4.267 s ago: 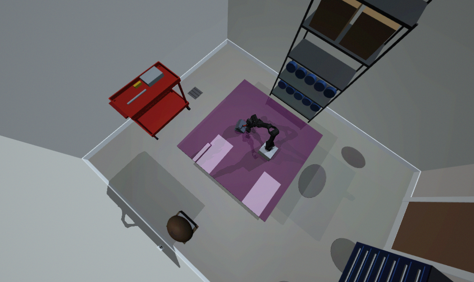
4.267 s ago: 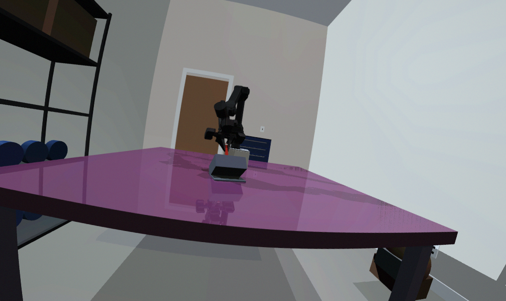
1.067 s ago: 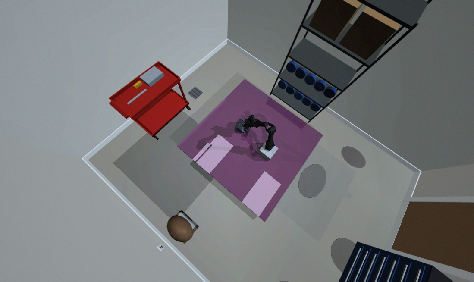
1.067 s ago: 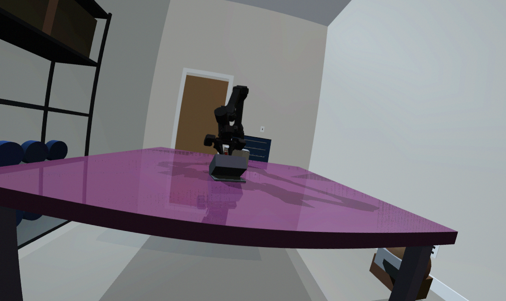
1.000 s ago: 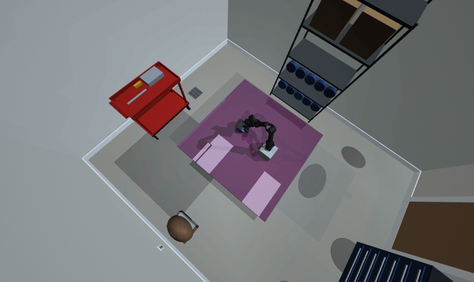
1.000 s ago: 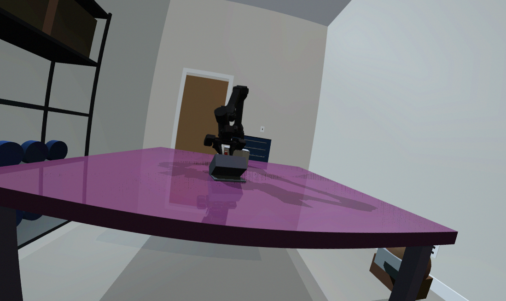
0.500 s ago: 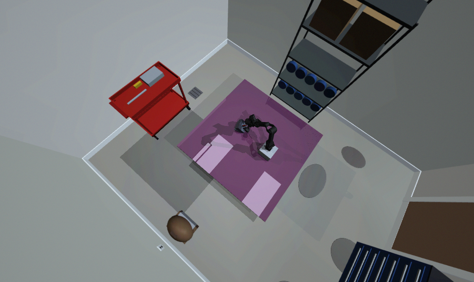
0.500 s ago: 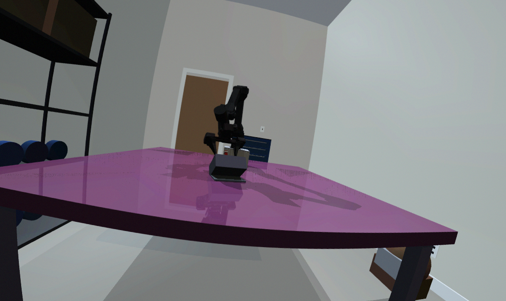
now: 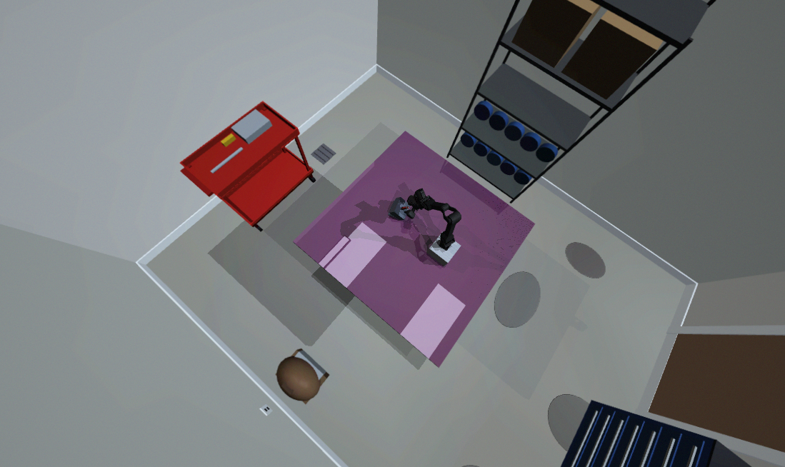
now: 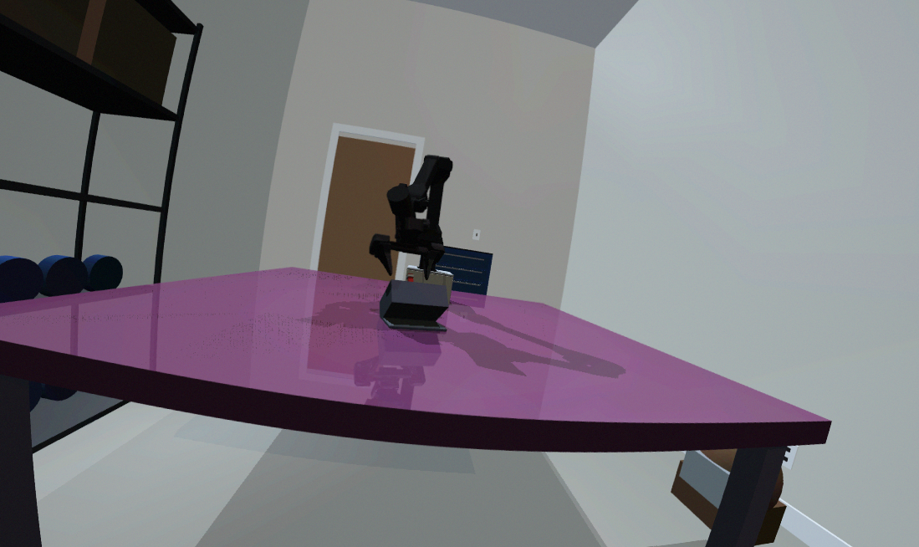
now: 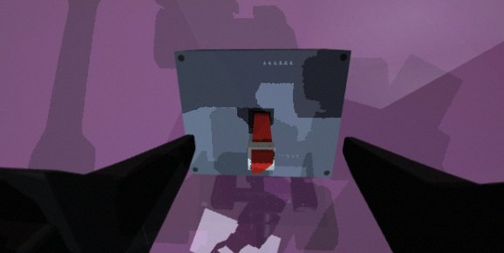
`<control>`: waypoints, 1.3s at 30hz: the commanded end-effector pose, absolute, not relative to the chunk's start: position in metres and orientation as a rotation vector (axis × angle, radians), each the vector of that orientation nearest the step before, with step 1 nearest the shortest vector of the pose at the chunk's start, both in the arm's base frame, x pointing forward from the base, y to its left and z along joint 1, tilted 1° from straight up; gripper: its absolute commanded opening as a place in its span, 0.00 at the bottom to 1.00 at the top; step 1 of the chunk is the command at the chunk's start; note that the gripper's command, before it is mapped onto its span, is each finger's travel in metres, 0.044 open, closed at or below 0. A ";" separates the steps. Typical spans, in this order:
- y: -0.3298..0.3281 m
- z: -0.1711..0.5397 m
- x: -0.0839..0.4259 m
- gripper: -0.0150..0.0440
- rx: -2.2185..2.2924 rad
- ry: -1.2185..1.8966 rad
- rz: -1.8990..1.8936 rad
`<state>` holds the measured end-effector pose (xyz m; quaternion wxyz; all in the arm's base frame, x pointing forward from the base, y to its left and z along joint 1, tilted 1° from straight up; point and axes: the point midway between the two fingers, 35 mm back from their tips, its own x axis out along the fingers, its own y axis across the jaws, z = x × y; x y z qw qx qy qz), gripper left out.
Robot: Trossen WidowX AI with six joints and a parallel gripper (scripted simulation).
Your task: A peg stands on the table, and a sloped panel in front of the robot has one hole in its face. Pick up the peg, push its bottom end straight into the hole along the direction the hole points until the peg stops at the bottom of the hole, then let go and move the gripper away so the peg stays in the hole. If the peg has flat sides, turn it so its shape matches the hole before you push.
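A red square-sided peg [image 9: 405, 207] [image 10: 410, 278] [image 11: 262, 130] with a pale band near its top stands out of the square hole [image 11: 251, 122] in the grey-blue sloped panel [image 9: 396, 211] [image 10: 418, 290] [image 11: 209, 82]. Its lower end is inside the hole; how deep it sits cannot be seen. Dark gaps show beside it at the hole's rim. My gripper [image 10: 408, 274] [image 11: 268, 143] is wide open, with one finger on each side of the peg and clear space between. Neither finger touches the peg in the wrist view. In the top view the fingers are small and dark beside the panel.
The arm's white base block [image 9: 444, 250] stands on the purple table [image 9: 482, 231] [image 10: 584, 380]. A red cart [image 9: 273, 188], a tall black shelf [image 9: 528, 98] and a brown stool [image 9: 298, 378] stand on the floor away from the table.
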<state>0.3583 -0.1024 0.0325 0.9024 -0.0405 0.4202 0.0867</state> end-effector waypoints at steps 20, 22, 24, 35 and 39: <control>-0.108 0.058 0.340 1.00 -0.086 0.868 0.180; -0.109 0.060 0.339 1.00 -0.086 0.868 0.180; -0.109 0.062 0.337 1.00 -0.086 0.868 0.179; -0.111 0.073 0.328 1.00 -0.085 0.869 0.177; -0.112 0.077 0.324 1.00 -0.085 0.869 0.176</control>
